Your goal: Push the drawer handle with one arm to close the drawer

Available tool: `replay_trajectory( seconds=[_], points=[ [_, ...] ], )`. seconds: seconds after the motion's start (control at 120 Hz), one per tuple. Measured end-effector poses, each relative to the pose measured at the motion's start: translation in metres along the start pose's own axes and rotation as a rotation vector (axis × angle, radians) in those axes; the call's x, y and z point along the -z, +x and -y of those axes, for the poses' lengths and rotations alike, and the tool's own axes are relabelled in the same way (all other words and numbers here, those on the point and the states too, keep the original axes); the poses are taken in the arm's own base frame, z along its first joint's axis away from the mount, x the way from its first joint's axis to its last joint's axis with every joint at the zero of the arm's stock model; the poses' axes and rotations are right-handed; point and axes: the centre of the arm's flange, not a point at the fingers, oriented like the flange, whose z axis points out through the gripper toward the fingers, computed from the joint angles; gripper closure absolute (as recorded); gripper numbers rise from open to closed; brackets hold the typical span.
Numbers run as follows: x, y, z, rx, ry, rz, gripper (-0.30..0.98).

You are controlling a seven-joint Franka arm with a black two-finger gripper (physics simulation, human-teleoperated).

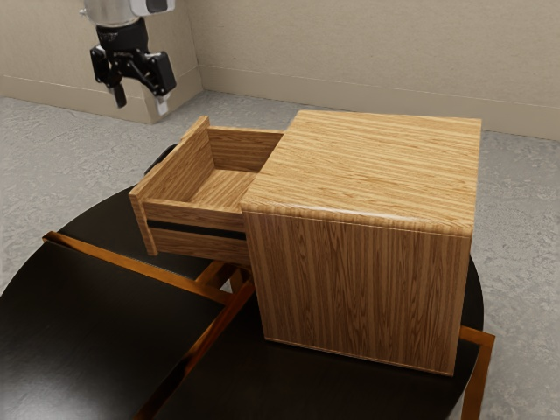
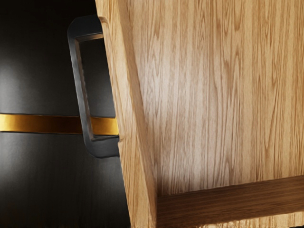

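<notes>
My gripper (image 1: pixel 140 101) hangs open at the exterior view's upper left, above and apart from the drawer, with nothing between its fingers. The wooden drawer (image 1: pixel 179 212) stands pulled well out of the cabinet (image 1: pixel 359 289), toward the exterior view's left, and its inside is bare. Of the dark handle (image 1: pixel 160 158), a small part shows behind the drawer's front panel. In the wrist view most of the black handle (image 2: pixel 80 90) shows past the front panel (image 2: pixel 124 104), with the drawer's floor (image 2: pixel 213 95) beside it. Nothing touches the handle.
A round black table (image 1: pixel 79 332) with orange-brown wooden strips (image 1: pixel 149 270) carries the cabinet. Beyond it are the grey floor (image 1: pixel 525 210) and beige walls (image 1: pixel 350 52). The cabinet's flat top (image 1: pixel 376 166) rises higher than the drawer.
</notes>
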Motion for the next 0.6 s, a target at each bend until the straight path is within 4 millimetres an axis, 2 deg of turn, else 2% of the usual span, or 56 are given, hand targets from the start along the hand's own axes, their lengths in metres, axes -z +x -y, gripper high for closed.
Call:
replay_trajectory(
  seconds=[0.342,0.35,0.383,0.425,0.467,0.5,0.6],
  points=[
    [-0.001,-0.003,0.000,-0.021,-0.007,0.025,0.00],
    [0.004,-0.004,0.000,-0.022,-0.007,0.016,0.00],
    [0.048,-0.015,-0.002,-0.046,-0.001,-0.074,0.00],
    [0.104,-0.042,-0.005,-0.098,0.008,-0.185,0.00],
    [0.143,-0.067,-0.003,-0.154,0.030,-0.265,0.00],
    [0.156,-0.077,0.005,-0.184,0.081,-0.284,0.00],
    [0.158,-0.077,0.025,-0.272,0.237,-0.245,0.00]
  ],
)
